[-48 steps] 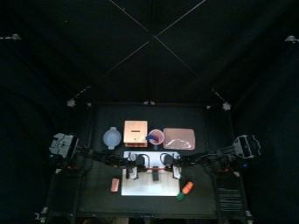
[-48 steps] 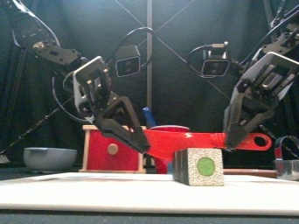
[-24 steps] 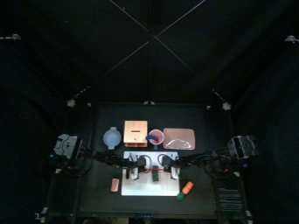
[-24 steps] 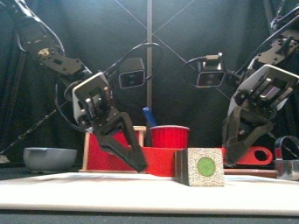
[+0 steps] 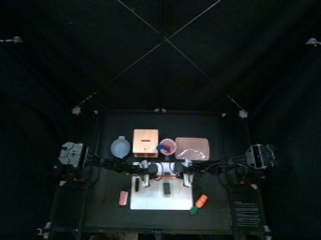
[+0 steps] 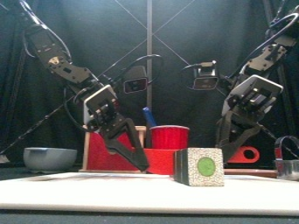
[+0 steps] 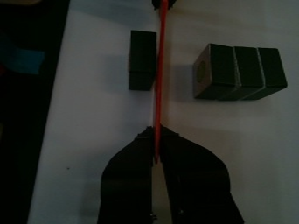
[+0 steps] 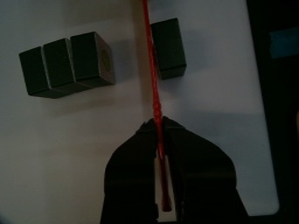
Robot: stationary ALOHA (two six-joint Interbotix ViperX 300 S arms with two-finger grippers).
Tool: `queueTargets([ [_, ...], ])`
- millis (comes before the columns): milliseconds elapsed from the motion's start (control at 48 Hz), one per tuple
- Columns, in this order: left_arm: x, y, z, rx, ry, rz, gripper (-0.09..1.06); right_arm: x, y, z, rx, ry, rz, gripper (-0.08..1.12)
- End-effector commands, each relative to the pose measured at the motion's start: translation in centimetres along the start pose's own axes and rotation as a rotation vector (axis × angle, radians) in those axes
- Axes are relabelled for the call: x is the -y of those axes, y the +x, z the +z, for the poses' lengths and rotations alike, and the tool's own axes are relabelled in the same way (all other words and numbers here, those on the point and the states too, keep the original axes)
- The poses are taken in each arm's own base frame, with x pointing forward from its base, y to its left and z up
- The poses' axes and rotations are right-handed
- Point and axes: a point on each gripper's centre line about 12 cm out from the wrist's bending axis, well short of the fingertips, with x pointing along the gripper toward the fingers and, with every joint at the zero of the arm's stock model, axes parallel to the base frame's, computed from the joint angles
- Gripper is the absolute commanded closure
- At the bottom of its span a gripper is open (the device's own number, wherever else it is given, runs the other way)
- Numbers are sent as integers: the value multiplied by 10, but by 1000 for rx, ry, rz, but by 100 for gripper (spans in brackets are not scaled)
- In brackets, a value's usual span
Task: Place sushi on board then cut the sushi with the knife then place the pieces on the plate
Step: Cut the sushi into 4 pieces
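Left wrist view: your left claw (image 7: 153,134) is clamped on the red knife (image 7: 160,79), which is blade edge-on and runs straight out ahead of the jaws. Right wrist view, same deal from the opposite side: your right claw (image 8: 156,129) is closed on the knife too, so it spans claw to claw.

The sushi is in two parts on the white cutting board (image 7: 93,114), below the knife line. The single sushi piece (image 7: 142,59) is just beside the blade on one side. The three-block sushi chunk (image 7: 239,72) is on the other side, with a clear gap between the two. Can't tell if the blade touches the board.

Front view: both claws point down and inward. A green-centred sushi end (image 6: 200,166) stands between them, nearer the camera; can't tell which part it is.

Top view: your claws sit close together over the board's back part.
- **Behind the right claw:** the pink tray (image 5: 192,147).
- **Behind the left claw:** the wooden box (image 5: 145,142), with the blue-grey bowl (image 5: 120,146) further out to its left.
- **Behind the gap between the claws:** the red cup (image 5: 167,145), with the blue knife (image 6: 149,116) standing in it.
- **On the desk (image 5: 107,220), off the board:** a red-orange toy (image 5: 124,198) forward and left of the left claw, and an orange-and-green toy (image 5: 198,202) forward and right of the right claw.
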Motion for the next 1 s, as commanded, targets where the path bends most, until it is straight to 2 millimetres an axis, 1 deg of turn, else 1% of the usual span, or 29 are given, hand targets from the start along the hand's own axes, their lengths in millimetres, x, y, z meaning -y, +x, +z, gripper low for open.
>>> queueTargets([
  [21,1,-10,13,23,-4,-5,54,-5,-15,14,40,0,19,76],
  [167,9,-25,29,42,3,-27,54,-13,-29,28,80,-7,41,76],
  [271,24,-32,32,42,24,-56,54,-26,-37,36,114,-18,73,76],
  [438,48,-33,29,33,41,-102,54,-43,-38,34,111,-26,115,76],
  [542,58,-31,27,23,29,-118,54,-51,-38,32,110,-18,136,76],
  [729,66,-26,24,11,9,-130,54,-57,-37,32,121,-8,150,76],
  [1000,66,-21,22,2,5,-129,54,-56,-33,28,110,-7,145,76],
])
